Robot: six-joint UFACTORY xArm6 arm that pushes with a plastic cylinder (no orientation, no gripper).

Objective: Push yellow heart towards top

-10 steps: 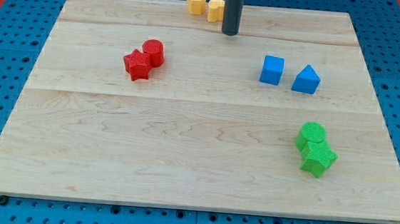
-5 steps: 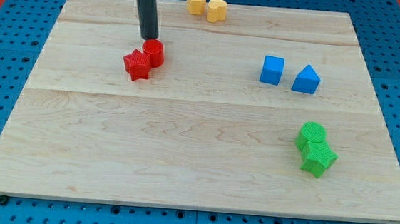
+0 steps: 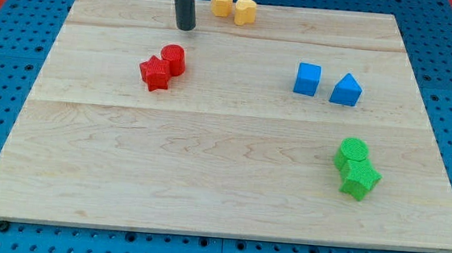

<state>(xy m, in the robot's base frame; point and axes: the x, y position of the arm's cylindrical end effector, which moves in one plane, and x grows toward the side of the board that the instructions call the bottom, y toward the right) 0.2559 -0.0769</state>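
Note:
Two yellow blocks sit close together at the board's top edge. The right one point(image 3: 245, 12) looks like the yellow heart; the left one point(image 3: 221, 2) is a rounder, many-sided shape. My tip point(image 3: 185, 28) rests on the board to the left of and a little below both yellow blocks, clear of them. It stands above the red pair, without touching them.
A red cylinder point(image 3: 173, 59) and a red star point(image 3: 155, 73) touch at upper left. A blue cube point(image 3: 307, 79) and a blue triangle point(image 3: 346, 90) sit at the right. A green cylinder point(image 3: 353, 152) and a green star point(image 3: 360, 178) touch at lower right.
My tip swung from right of the yellow blocks leftward to just above the red cylinder, then moved up and slightly right. No block has moved.

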